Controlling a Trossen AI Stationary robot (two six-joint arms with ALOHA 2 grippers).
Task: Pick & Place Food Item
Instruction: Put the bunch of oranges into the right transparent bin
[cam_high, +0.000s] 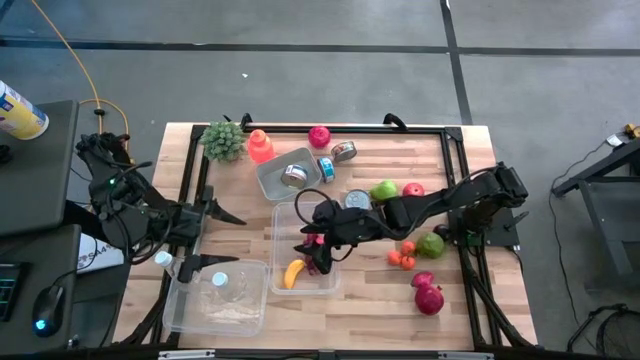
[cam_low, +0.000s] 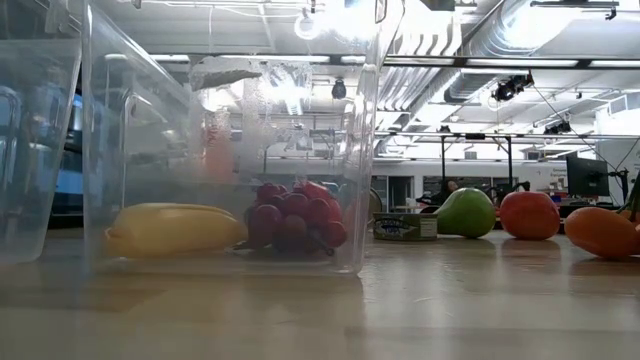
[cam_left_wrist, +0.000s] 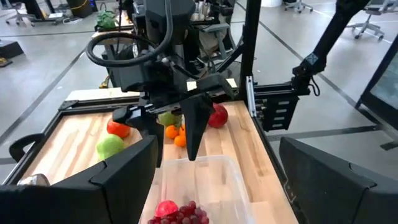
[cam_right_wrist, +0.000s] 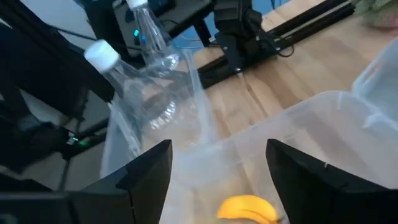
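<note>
A small clear bin (cam_high: 278, 250) stands at the table's middle. A yellow banana (cam_high: 292, 273) and a bunch of red grapes (cam_low: 295, 218) lie on its floor. My right gripper (cam_high: 312, 243) hangs open just above the bin, over the grapes, with nothing between its fingers. Its own wrist view looks past the spread fingers at the banana (cam_right_wrist: 249, 208). My left gripper (cam_high: 215, 238) waits open at the table's left, above the far edge of a large clear bin (cam_high: 185, 300), pointing toward the small bin. Its wrist view shows my right gripper (cam_left_wrist: 168, 127) above the grapes (cam_left_wrist: 180, 213).
Plastic bottles (cam_high: 220, 281) stand in the large bin. To the right are green apples (cam_high: 431, 244), oranges (cam_high: 400, 256) and red fruit (cam_high: 428, 297). Farther back stand a grey tray with a can (cam_high: 287, 175), more cans (cam_high: 343, 150), a green plant (cam_high: 223, 140) and an orange bottle (cam_high: 260, 147).
</note>
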